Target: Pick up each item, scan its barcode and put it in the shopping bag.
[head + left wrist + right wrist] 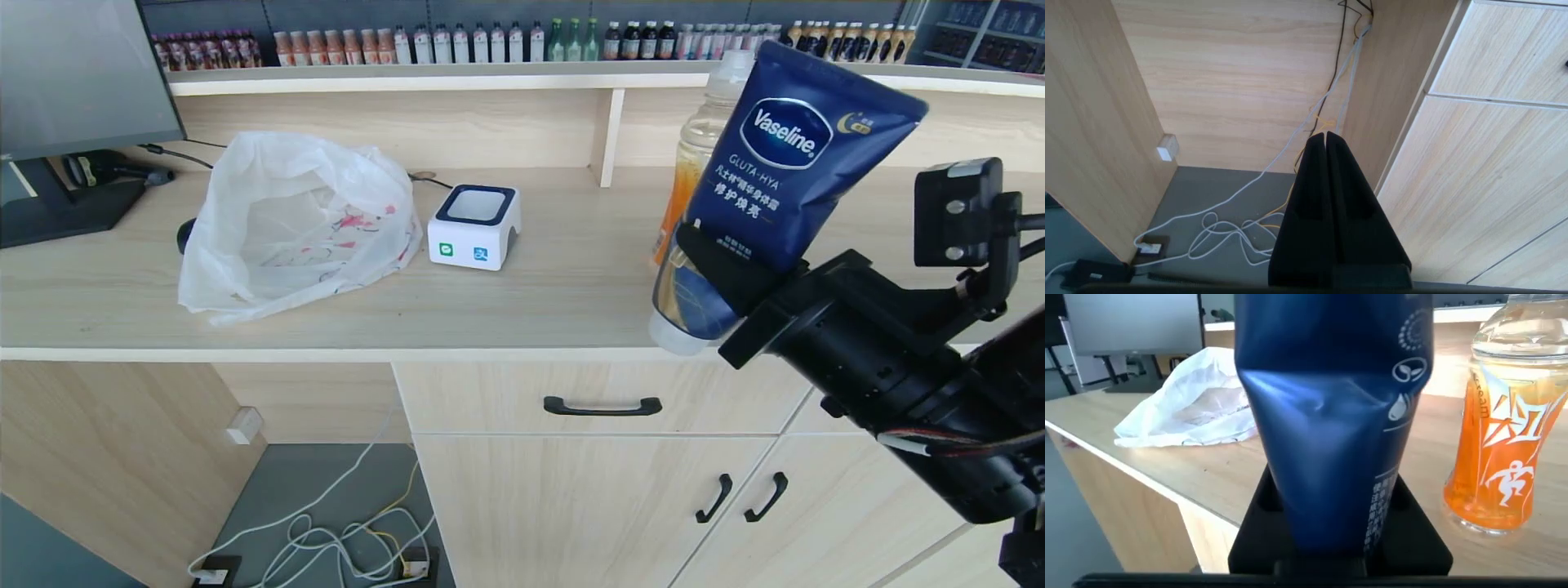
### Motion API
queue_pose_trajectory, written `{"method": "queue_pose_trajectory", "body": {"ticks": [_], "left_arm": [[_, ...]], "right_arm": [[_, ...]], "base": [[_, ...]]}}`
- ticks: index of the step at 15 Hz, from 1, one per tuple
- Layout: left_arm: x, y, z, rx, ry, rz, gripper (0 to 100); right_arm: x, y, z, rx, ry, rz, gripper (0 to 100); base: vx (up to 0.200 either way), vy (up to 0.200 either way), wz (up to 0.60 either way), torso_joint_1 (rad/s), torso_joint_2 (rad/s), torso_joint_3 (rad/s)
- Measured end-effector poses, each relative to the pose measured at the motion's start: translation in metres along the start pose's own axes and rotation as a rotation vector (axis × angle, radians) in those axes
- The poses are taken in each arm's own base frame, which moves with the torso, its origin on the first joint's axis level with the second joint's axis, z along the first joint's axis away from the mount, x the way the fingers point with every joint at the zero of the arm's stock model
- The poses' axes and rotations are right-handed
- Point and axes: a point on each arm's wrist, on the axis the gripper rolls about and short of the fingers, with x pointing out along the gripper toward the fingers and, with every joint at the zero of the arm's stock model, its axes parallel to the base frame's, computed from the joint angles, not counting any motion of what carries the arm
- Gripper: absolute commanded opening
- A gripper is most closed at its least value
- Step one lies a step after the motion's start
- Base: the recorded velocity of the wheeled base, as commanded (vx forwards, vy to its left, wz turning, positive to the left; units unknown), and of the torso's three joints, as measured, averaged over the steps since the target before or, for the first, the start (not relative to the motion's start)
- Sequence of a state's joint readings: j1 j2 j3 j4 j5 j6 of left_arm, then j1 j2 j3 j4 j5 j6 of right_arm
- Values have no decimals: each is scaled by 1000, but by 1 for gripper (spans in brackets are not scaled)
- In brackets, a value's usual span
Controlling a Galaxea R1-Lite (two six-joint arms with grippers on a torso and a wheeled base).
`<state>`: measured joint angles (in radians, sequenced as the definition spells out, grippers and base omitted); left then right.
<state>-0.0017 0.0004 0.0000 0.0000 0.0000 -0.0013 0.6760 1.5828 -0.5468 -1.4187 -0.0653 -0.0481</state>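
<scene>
Gripped the blue tube (796, 155) near its cap end in the right claw (727, 273), raised off the worktop (571, 294) just before the orange bottle (692, 159), ready for carrying left to the scanner (475, 226) and shopping bag (294, 229); barcode side unclear. Held the left claw (1327, 204) clenched empty, low beside the cupboards (1486, 163).

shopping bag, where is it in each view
head view: shopping bag lies open on the counter's left part, left of the white scanner.
right wrist view: shopping bag lies on the counter behind the blue tube, on the side away from the orange bottle.
left wrist view: aimed under the counter at the floor cables, away from the bag.
shared landmark: orange bottle links head and right wrist; floor cables link head and left wrist.
</scene>
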Motion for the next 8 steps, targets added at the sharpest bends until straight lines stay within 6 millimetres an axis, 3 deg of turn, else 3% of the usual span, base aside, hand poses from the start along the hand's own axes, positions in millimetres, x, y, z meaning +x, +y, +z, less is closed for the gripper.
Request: {"method": "queue_pose_trajectory", "body": {"ticks": [4,8], "left_arm": [[0,0,0,0,0,0,0],[0,0,0,0,0,0,0]], "right_arm": [[2,-6,-12,25,15,-85,0],[9,-16,-6,13,-29,-153,0]], "base": [[0,0,0,0,0,0],[0,0,0,0,0,0]]}}
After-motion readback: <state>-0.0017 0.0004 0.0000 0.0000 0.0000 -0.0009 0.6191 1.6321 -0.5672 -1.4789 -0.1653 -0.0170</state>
